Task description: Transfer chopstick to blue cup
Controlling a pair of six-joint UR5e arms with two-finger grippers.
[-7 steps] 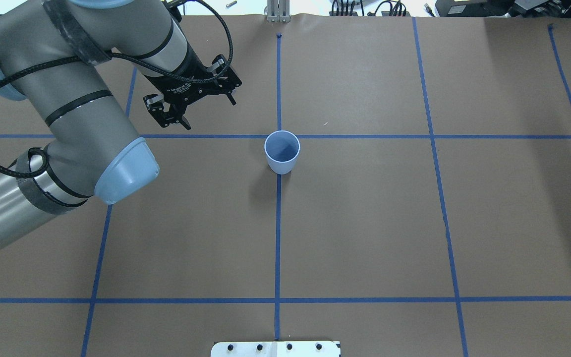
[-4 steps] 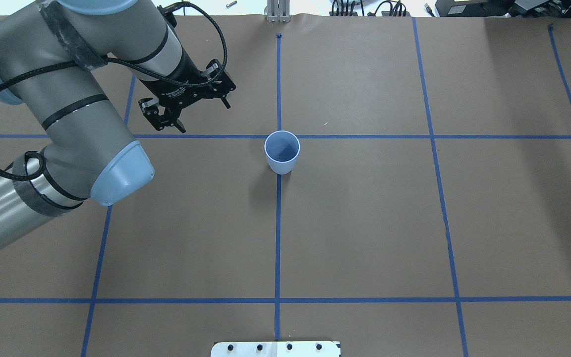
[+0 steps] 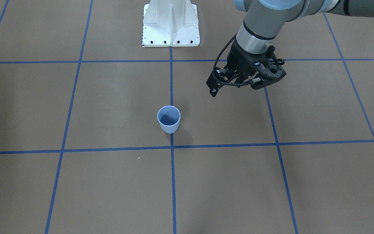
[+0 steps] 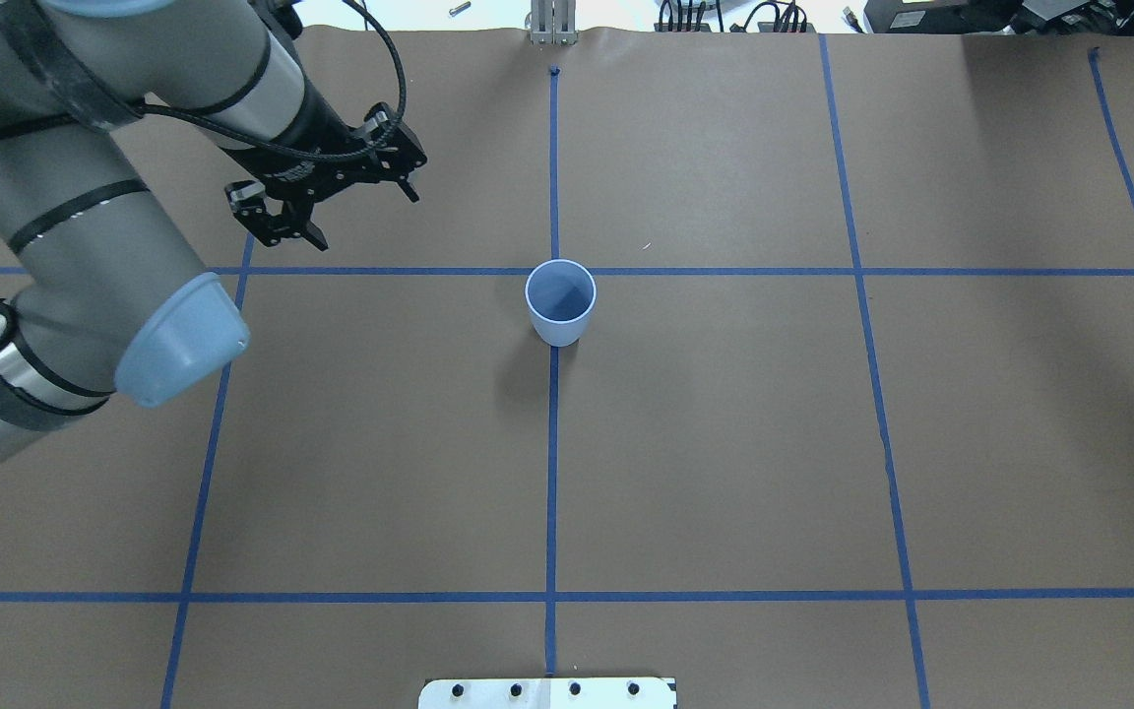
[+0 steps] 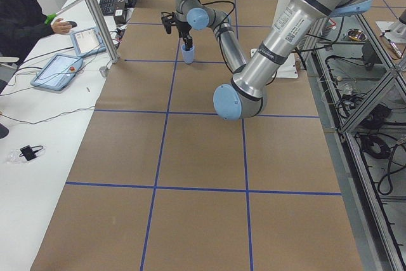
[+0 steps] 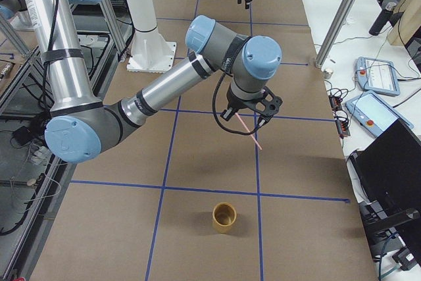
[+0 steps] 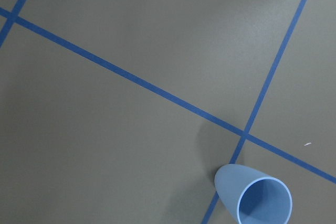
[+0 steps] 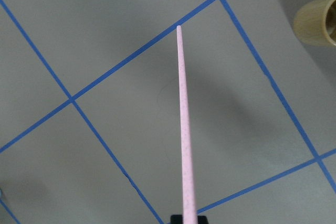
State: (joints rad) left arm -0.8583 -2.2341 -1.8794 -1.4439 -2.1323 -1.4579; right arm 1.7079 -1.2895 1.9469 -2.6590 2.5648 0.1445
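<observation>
The blue cup (image 4: 560,300) stands upright on the middle tape line, also in the front view (image 3: 168,119) and low right in the left wrist view (image 7: 257,198). My left gripper (image 4: 364,219) hovers open and holding nothing to the cup's left and farther back, seen as well from the front (image 3: 235,90). The pink chopstick (image 8: 184,129) sticks out from my right gripper (image 8: 188,220), which is shut on its near end. From the right side, the chopstick (image 6: 250,132) slants down from that gripper (image 6: 245,114) above the table, far from the blue cup.
A yellow cup (image 6: 223,217) stands on the table at the robot's right end, also visible in the right wrist view (image 8: 317,19). Blue tape lines grid the brown table (image 4: 724,443). The white robot base (image 3: 170,22) sits at the table edge. A person sits at a side desk (image 5: 25,17).
My left arm has swung left and a little farther back, away from the blue cup, with its gripper still open. The cup has not moved.
</observation>
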